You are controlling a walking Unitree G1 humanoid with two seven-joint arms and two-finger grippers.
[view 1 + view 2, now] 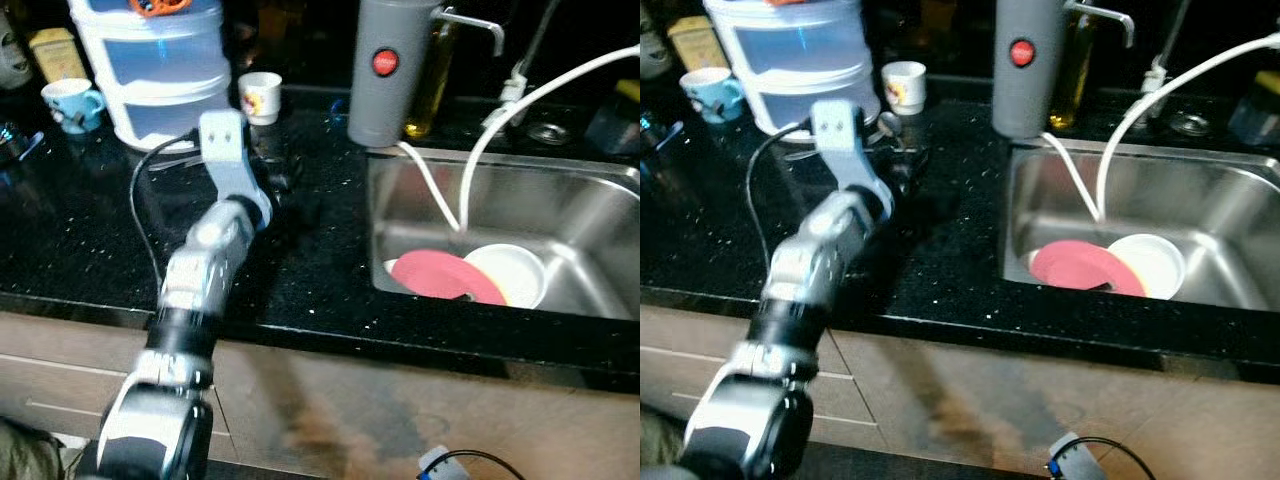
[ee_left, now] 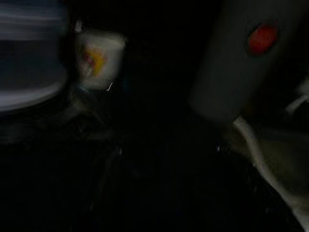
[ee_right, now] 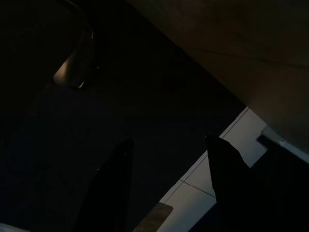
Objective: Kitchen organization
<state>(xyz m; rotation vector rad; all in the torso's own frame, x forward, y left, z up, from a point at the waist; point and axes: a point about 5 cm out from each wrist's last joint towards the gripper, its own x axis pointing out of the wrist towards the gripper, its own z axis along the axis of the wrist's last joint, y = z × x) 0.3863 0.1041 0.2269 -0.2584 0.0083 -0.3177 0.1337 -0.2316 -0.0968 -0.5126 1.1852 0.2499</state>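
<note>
Black counter [image 1: 80, 250], left end effector [image 1: 285, 180] near white cup

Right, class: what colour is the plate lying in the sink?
The plate in the sink is pinkish red, clearest in the left eye view.

counter [image 1: 90, 250]: black, speckled | plate [image 1: 440, 275]: pink | bowl [image 1: 515, 270]: cream | canister [image 1: 385, 70]: grey, red button
</note>
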